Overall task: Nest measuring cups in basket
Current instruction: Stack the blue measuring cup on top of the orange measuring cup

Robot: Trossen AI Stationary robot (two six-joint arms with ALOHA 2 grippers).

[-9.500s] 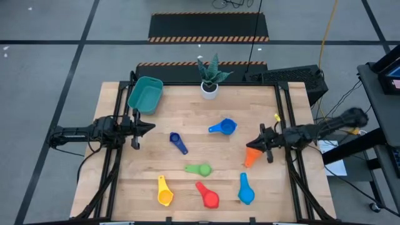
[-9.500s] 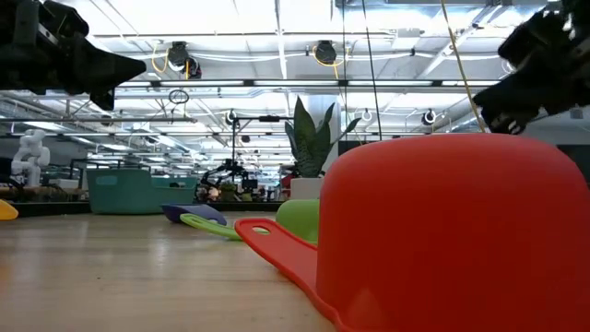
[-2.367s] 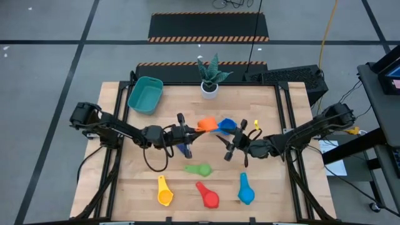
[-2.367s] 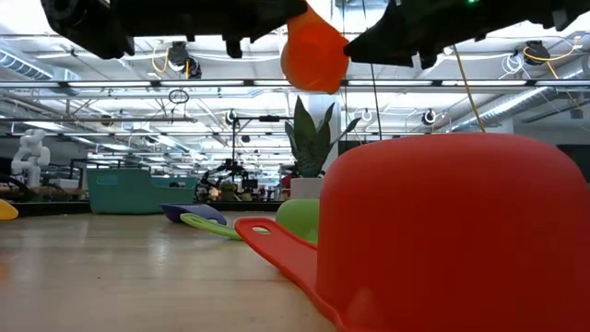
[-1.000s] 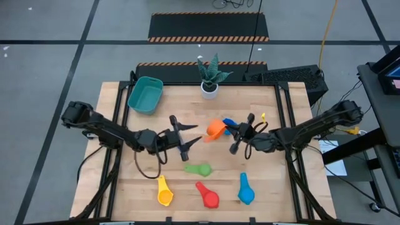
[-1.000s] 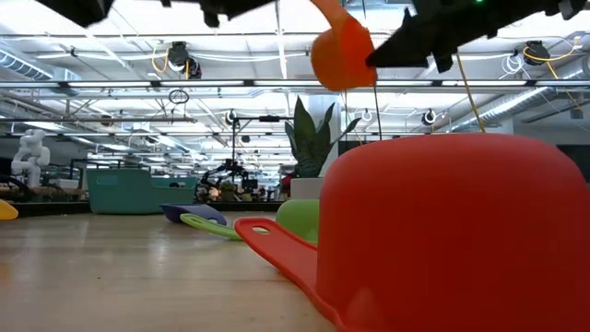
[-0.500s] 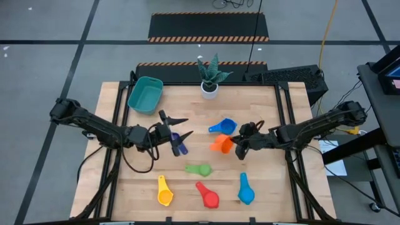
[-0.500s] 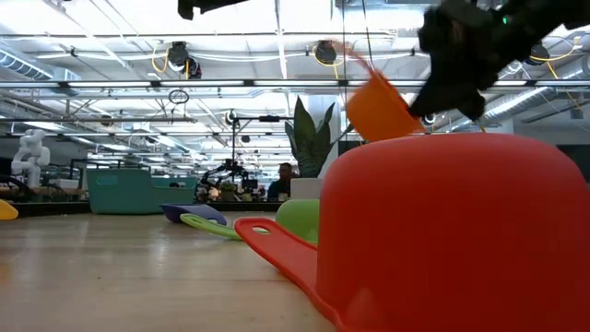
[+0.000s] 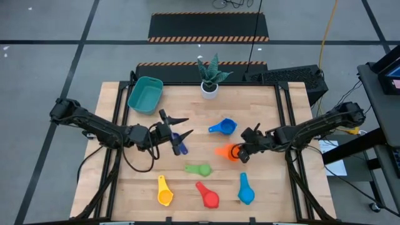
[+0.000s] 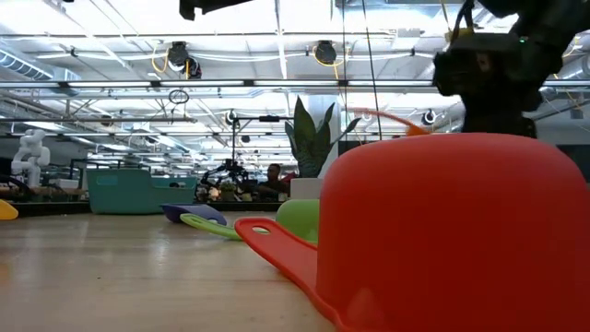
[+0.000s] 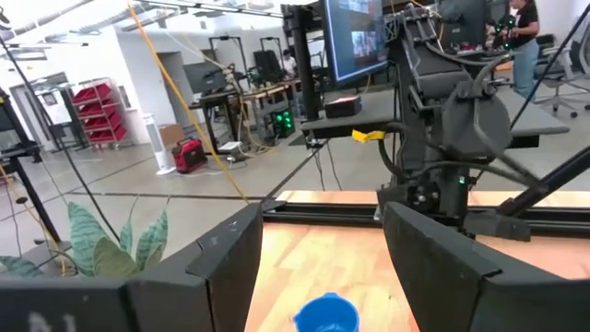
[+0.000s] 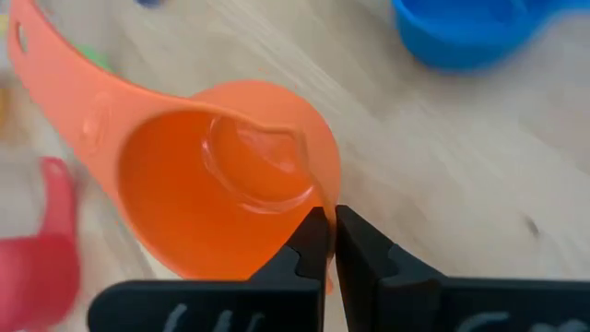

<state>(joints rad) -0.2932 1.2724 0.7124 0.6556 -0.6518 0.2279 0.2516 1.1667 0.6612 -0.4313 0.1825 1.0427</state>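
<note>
The orange measuring cup (image 9: 226, 150) is at the table's middle right, with my right gripper (image 9: 240, 154) shut on it; its handle (image 10: 398, 123) points toward the table's left. My left gripper (image 9: 186, 125) hangs open above the dark blue cup (image 9: 180, 144), touching nothing. A blue cup (image 9: 223, 127) lies beyond the orange one and also shows between my left fingers (image 11: 327, 314). Green (image 9: 199, 169), yellow (image 9: 164, 191), red (image 9: 208, 195) and light blue (image 9: 245, 189) cups lie near the front edge. The teal basket (image 9: 145, 95) stands at the far left corner. My right gripper pinches the wall of the orange cup's bowl at the rim (image 12: 316, 205), on the side opposite the handle, one finger inside the bowl and one outside. The fingers come from the table's right, slanting down. The red cup in front hides whether the bowl rests on the table.
A white pot with a plant (image 9: 209, 87) stands at the far edge, right of the basket. The red cup (image 10: 452, 231) fills the front of the low view. Bare wood lies between the basket and the dark blue cup.
My right gripper has carried the orange cup down and toward the table's near edge, away from the blue cup, and tipped it, so its handle now points left. My left gripper has opened, drawn back toward the table's left and then kept still.
</note>
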